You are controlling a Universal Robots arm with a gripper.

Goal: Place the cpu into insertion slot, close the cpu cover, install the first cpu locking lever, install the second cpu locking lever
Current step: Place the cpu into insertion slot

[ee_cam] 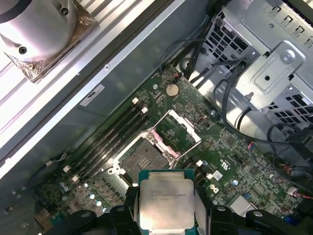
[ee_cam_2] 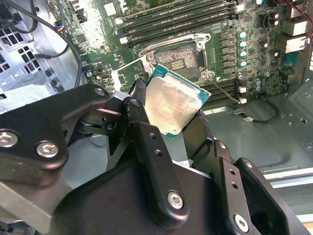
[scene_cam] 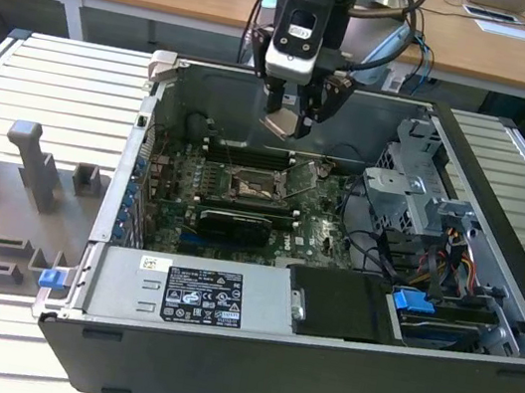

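My gripper (scene_cam: 294,117) hangs inside the open computer case, above the green circuit board, and is shut on the cpu (scene_cam: 278,125). In both wrist views the cpu (ee_cam_2: 171,104) (ee_cam: 166,199) is a pale metal square with a green edge, clamped between the black fingers (ee_cam_2: 142,105) by two opposite sides. The insertion slot (ee_cam: 142,157) (ee_cam_2: 179,55) (scene_cam: 249,187) lies open below it, its dark centre bare. Beside the slot, the cpu cover (ee_cam: 182,128) (scene_cam: 298,178) is swung up off it on its hinge. The cpu floats well clear of the slot.
Long memory slots (ee_cam: 110,139) run beside the socket near the case wall (scene_cam: 218,98). A black graphics card (scene_cam: 236,222) lies in front of it, with a power supply (scene_cam: 191,291) nearer still. Drive cage (scene_cam: 414,197) and cables (ee_cam: 234,98) sit at the exterior view's right. A grey fixture (scene_cam: 28,183) stands outside.
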